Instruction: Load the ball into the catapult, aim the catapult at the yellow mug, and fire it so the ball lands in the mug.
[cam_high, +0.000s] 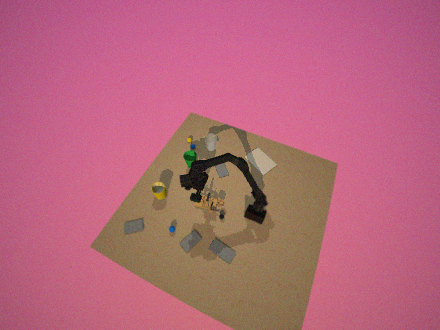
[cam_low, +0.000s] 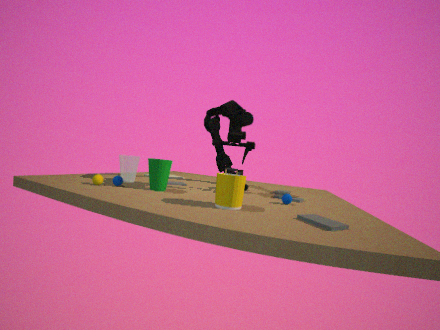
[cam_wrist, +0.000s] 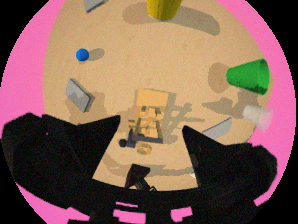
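With its fingers spread wide and empty, the gripper (cam_high: 192, 189) (cam_low: 235, 150) (cam_wrist: 152, 123) hangs above the catapult (cam_high: 210, 203) (cam_wrist: 151, 115); loading unclear, aim looks roughly set, firing probably left. Farther out, yellow mug (cam_high: 159, 191) (cam_low: 230, 191) (cam_wrist: 164, 8) upright, contents unreadable.

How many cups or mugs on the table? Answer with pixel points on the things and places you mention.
3, exterior view: yellow mug (cam_high: 159, 192) (cam_low: 230, 191) (cam_wrist: 163, 7) near centre; green cup (cam_high: 190, 159) (cam_low: 159, 175) (cam_wrist: 245, 76) left of it; whitish cup (cam_high: 211, 142) (cam_low: 129, 169) (cam_wrist: 257, 117) farther left, behind green.

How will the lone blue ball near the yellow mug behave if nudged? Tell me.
The blue ball looks round, so it would probably roll at a light push. Its even, unwrinkled outline suggests a stiff ball. With nothing touching its sides, it could drift some way.
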